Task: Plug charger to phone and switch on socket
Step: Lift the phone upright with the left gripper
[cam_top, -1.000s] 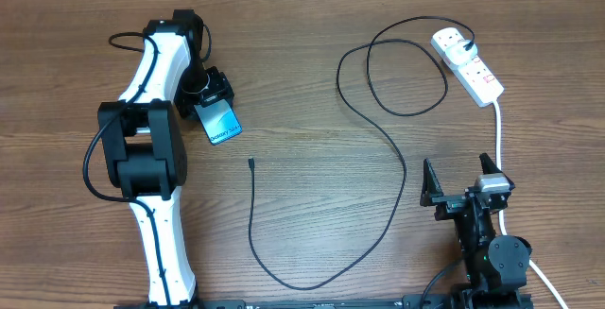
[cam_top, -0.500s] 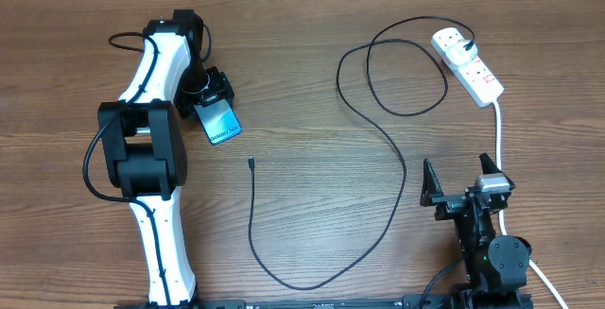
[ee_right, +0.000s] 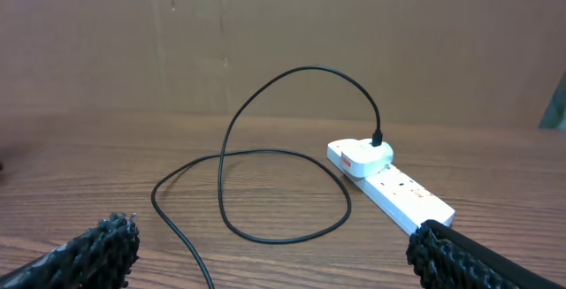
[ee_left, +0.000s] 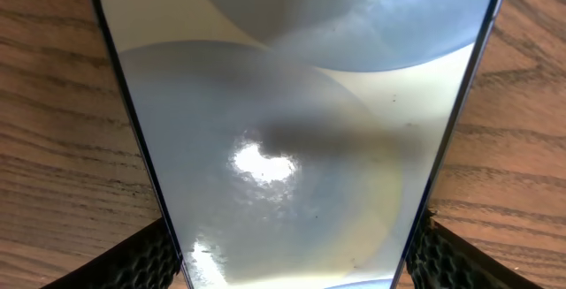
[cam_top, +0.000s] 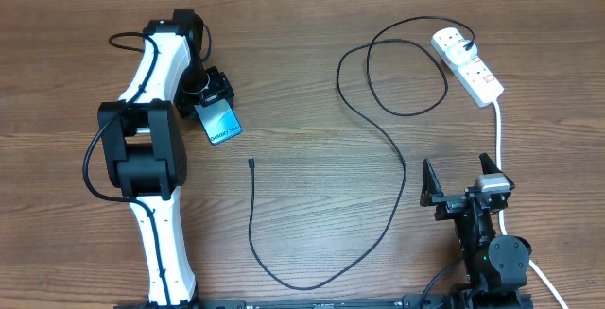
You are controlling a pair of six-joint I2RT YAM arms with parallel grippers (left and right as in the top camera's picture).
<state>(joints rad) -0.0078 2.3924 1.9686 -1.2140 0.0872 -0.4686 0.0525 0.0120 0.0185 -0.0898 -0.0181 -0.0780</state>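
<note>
L claw (cam_top: 216, 101) sits in the upper left of the overhead frame, clenched on the phone (cam_top: 223, 124), gripping it by the long edges. The phone's free end sticks out toward lower right, screen up w/ small text showing. In the L wrist view the phone (ee_left: 292, 148) fills nearly the whole frame. The black fingers (ee_left: 133, 258) press its edges at the lower corners, w/ wood grain on both sides. Can't tell if the phone touches the counter (cam_top: 302, 73) or hangs just above it. The charger (cam_top: 251, 196) is a thin black cable. Its connector tip (cam_top: 251, 163) lies loose on the counter, just below and right of the phone and apart from it. From there the cable runs down, curves along the bottom centre, climbs on the right, loops at upper right and ends at a plug (cam_top: 452, 42) seated in the socket (cam_top: 470, 63), upper right corner. The socket's white cord (cam_top: 498, 129) drops toward the R claw (cam_top: 460, 181) at lower right, which is released, fingers spread wide, holding nothing. The R wrist view shows the socket (ee_right: 389, 183) right of centre, well ahead of the R claw's fingers (ee_right: 97, 249), w/ the cable loop to its left.
</note>
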